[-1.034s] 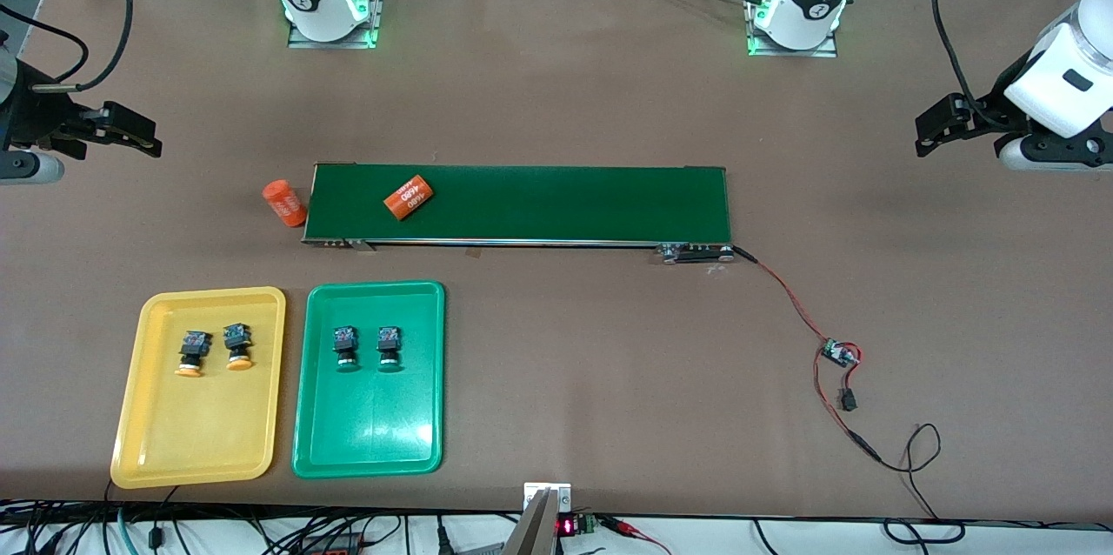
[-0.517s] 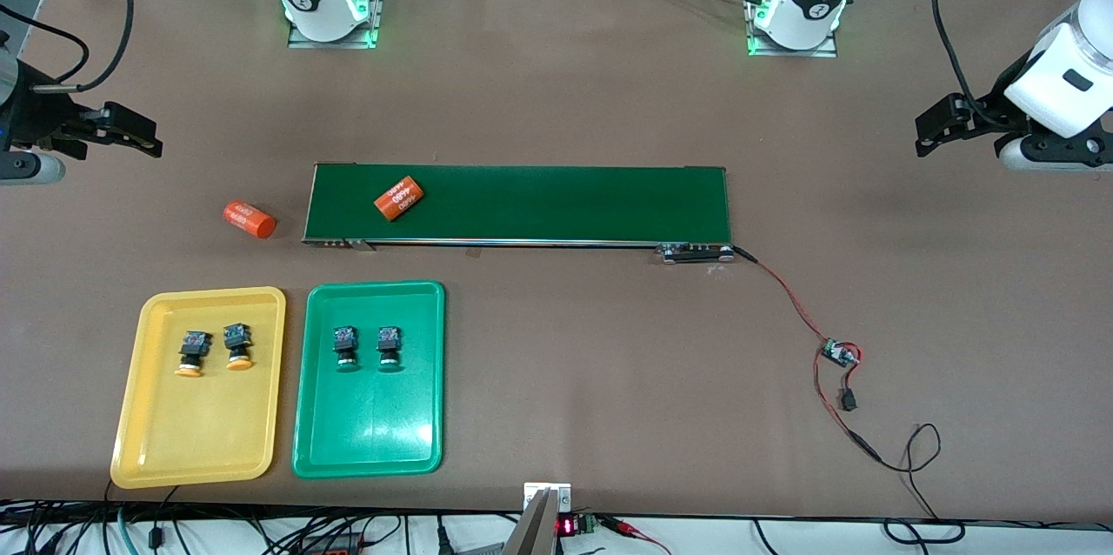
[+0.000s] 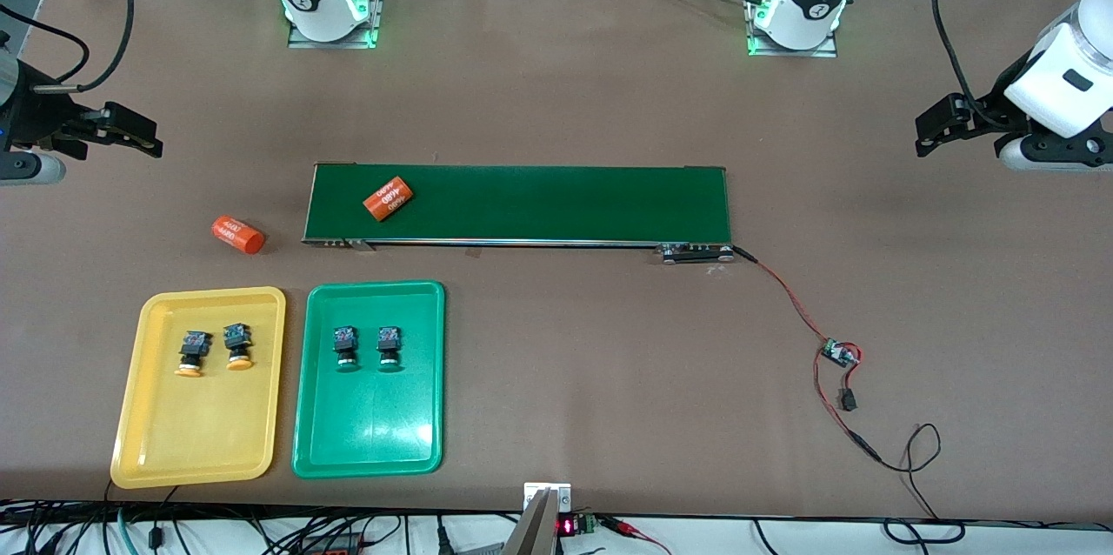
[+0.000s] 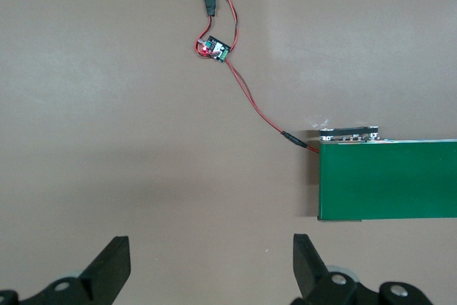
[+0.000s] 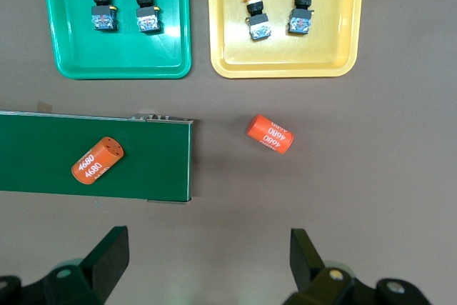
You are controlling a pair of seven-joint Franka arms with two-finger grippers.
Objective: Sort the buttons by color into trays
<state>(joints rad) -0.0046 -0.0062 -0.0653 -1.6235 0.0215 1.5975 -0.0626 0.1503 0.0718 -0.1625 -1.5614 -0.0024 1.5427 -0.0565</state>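
From the front view, the yellow tray [image 3: 201, 387] and the green tray [image 3: 369, 378] lie side by side toward the right arm's end of the table, nearer the camera than the belt [image 3: 518, 203]; two orange-capped buttons [image 3: 213, 349] sit in the yellow tray and two green-capped buttons [image 3: 366, 348] in the green one, each lying with its cap toward the camera; the sorting looks complete. One orange cylinder [image 3: 387, 198] lies on the belt, another orange cylinder [image 3: 237, 235] on the table off the belt's end. The right gripper [image 3: 130, 133] hangs over bare table at its own end, jaws spread and empty; the left gripper [image 3: 941, 124] waits at the other end, well apart from everything.

In the left wrist view, the left gripper [image 4: 211, 266] shows widely spread fingers over bare table; only the belt's end [image 4: 389, 180] and a red wire [image 4: 246, 94] appear, no button.

In the right wrist view, the right gripper [image 5: 207, 266] also stands wide and empty; both trays lie well ahead of the jaws, past the belt, so the right arm is plainly the nearer one to the buttons.
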